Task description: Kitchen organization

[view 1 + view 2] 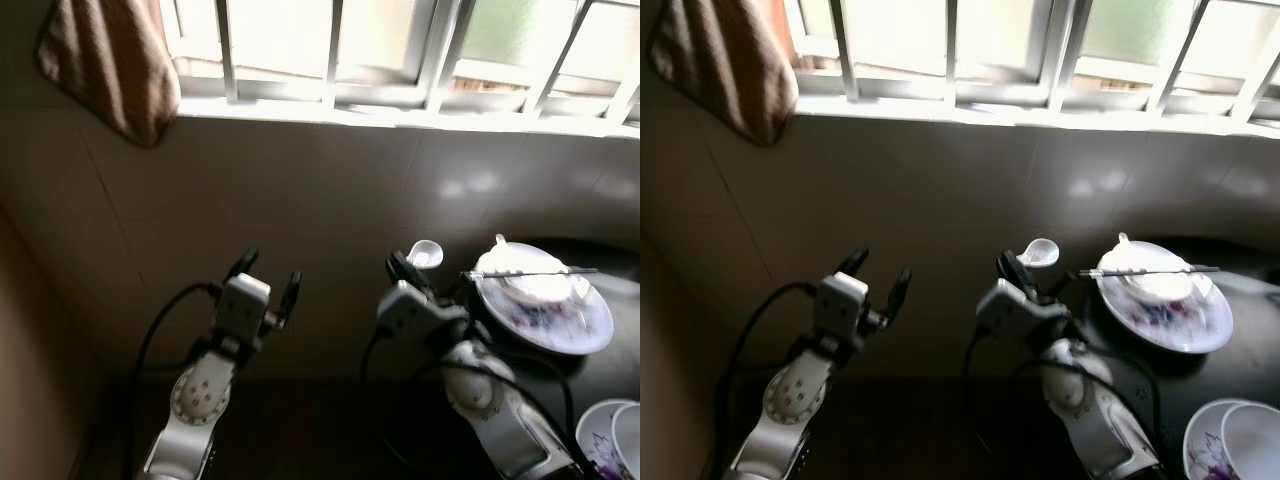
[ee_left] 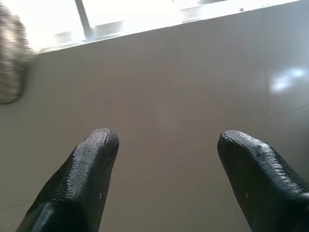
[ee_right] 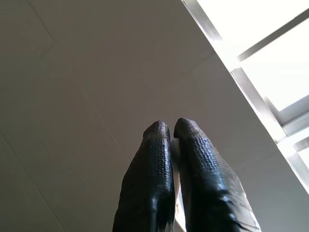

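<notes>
My right gripper (image 1: 401,266) is raised in front of the tiled wall, shut on a white ceramic spoon (image 1: 426,252) whose bowl sticks up past the fingertips. In the right wrist view the two fingers (image 3: 157,145) press together with a thin white sliver between them. My left gripper (image 1: 272,268) is held up to the left at about the same height, open and with nothing in it; its fingertips (image 2: 99,145) stand wide apart against the bare wall.
A patterned plate (image 1: 592,330) on the dark counter at the right carries a white bowl (image 1: 542,287) with chopsticks (image 1: 530,271) laid across it. Two more bowls (image 1: 610,436) sit at the bottom right. A brown cloth (image 1: 110,60) hangs beside the barred window (image 1: 400,50).
</notes>
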`<state>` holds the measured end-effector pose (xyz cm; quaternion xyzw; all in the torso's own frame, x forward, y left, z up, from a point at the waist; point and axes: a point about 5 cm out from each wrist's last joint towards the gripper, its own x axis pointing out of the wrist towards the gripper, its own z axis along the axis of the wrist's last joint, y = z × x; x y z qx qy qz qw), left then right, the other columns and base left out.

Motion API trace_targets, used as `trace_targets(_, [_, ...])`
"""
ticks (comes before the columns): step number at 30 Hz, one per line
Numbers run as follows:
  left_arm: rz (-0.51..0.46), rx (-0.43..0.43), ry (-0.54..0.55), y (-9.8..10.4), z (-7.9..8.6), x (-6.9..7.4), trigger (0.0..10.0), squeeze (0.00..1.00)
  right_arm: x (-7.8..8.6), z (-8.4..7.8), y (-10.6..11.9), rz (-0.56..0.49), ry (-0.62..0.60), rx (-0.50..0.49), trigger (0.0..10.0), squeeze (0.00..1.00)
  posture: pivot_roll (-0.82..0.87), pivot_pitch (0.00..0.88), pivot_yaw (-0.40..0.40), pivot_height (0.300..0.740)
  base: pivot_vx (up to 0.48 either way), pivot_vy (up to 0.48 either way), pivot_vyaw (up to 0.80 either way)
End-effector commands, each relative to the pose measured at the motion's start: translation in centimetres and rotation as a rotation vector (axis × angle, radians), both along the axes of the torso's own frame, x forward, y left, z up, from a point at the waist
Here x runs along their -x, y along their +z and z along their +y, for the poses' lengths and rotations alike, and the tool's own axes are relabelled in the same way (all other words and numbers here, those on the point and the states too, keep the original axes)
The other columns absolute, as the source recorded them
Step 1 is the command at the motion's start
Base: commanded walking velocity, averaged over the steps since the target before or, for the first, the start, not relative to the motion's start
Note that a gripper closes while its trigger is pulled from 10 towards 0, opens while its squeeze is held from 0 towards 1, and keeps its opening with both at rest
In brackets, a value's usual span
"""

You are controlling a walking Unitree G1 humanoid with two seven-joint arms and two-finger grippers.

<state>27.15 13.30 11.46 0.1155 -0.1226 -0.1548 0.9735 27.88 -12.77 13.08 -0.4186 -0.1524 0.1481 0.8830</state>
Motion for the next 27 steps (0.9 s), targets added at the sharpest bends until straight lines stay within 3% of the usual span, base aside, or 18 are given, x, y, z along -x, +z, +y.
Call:
trace_targets(1, [0.009, 0.007, -0.008, -0.2, -0.4, 0.2, 10.0, 0.0, -0.2, -0.4, 0.1, 0.0, -0.009, -0.003, 0.0, 0.0, -0.03, 0.0, -0.048, 0.74, 0.0, 0.476, 0.8])
trace_targets(6, [0.002, 0.002, -0.003, -0.1, -0.3, 0.2, 10.0, 0.0, -0.4, -0.4, 0.2, -0.005, -0.008, -0.008, 0.0, 0.0, -0.02, 0.0, -0.048, 0.74, 0.0, 0.443, 0.8])
trace_targets(13, [-0.054, -0.007, 0.014, 0.7, 0.0, 0.1, 10.0, 0.0, -0.6, -0.2, 0.5, -0.027, -0.001, -0.029, 0.0, 0.0, -0.02, 0.0, -0.048, 0.74, 0.0, 0.0, 0.8])
trace_targets(18, [-0.135, -0.011, 0.067, 2.3, 0.6, -0.2, 10.0, 0.0, -1.1, -0.5, 2.2, -0.139, -0.017, -0.057, 0.0, 0.0, -0.02, 0.0, -0.049, 0.74, 0.0, 0.0, 0.8])
trace_targets(20, [-0.214, 0.014, 0.12, 4.4, 1.2, -0.7, 10.0, 0.0, -1.6, -0.6, 3.9, -0.234, -0.025, -0.072, 0.0, 0.0, -0.02, 0.0, -0.05, 0.74, 0.0, 0.0, 0.8])
trace_targets(27, [-0.25, 0.003, 0.151, 5.1, 1.6, -1.0, 10.0, 0.0, -1.9, -0.1, 4.6, -0.264, 0.003, -0.097, 0.0, 0.0, -0.01, 0.0, -0.056, 0.74, 0.0, 0.0, 0.8])
